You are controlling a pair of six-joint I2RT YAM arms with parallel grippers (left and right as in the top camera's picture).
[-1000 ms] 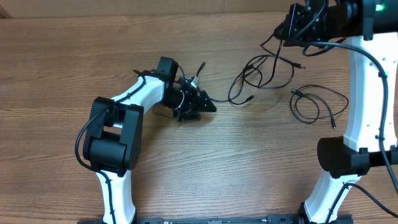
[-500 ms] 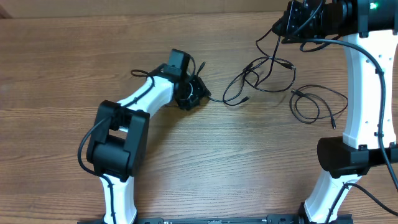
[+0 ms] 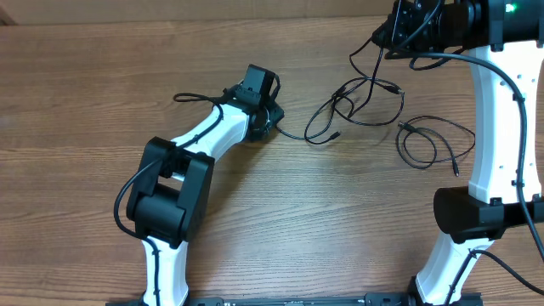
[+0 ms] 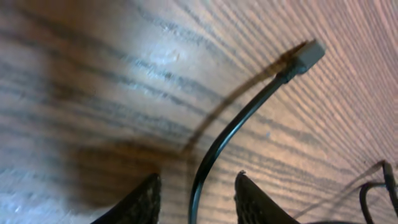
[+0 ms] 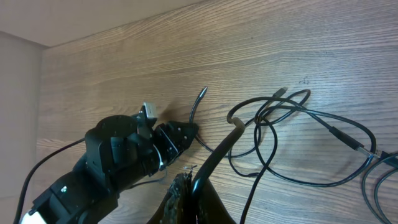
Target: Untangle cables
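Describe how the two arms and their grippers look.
Both the left arm and right arm have glossy white links with bulky black joint housings; thick black wires loop along them. The left gripper and right gripper are black, with dark textured fingers. A green light glows on the right arm.

white arm links (image 3: pixel 204 136); black joints (image 3: pixel 166 191); black wiring (image 3: pixel 510 81)

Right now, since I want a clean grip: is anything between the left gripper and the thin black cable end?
Nothing visible. The thin black cable with a silvery plug lies between the left gripper's open fingers on the wooden table.
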